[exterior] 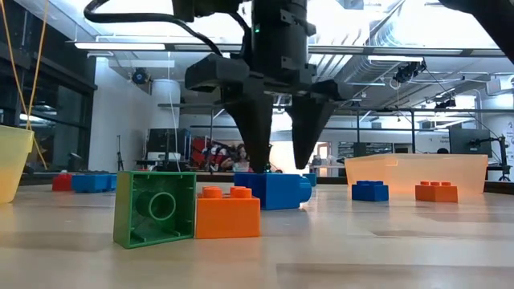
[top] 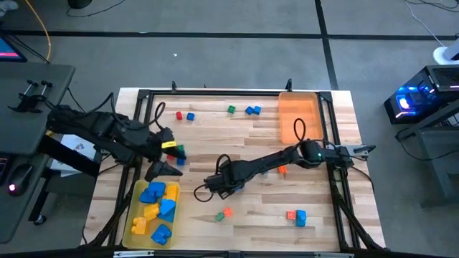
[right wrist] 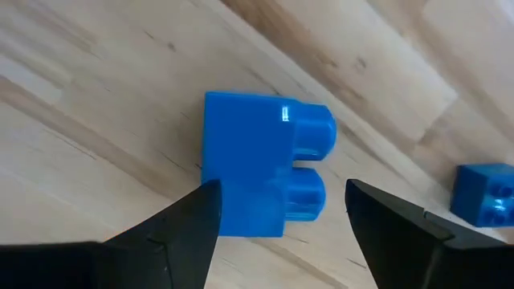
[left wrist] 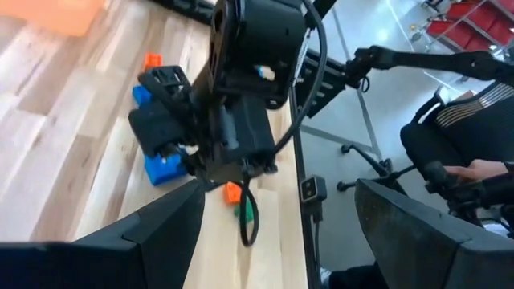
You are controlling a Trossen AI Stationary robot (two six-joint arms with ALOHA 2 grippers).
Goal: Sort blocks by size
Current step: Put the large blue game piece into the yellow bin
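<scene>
While most of the big bricks already lie in the yellow tray (top: 131, 231) at the table's near-left corner, my sorting is only partly done, as I judge it. That tray holds a heap of large blue and yellow blocks (top: 156, 208), and I use it as my landmark. Across the table from it, at the far-right corner, the orange tray (top: 298, 115) looks empty, so none of the tiny cubes seem sorted yet. Two large pieces remain loose: a blue one toward the near-right corner, and a big blue brick (right wrist: 265, 164) lying on its side on the bare wood to the right of the yellow tray, near the table's middle. My right claw (right wrist: 281, 217) hangs directly over it with both fingers spread, one on each side and neither visibly touching, so nothing is pinched. My left claw (top: 161, 159) waits just beyond the yellow tray's far edge, fingers wide apart and empty, with a small green piece (top: 174, 147) close by it. Then the small ones, all still scattered: a green and orange pair (exterior: 189, 210) right of the tray near the front edge, an orange and blue pair (top: 295, 216) farther right, and red, blue and green cubes (top: 185, 115) along the far side.
</scene>
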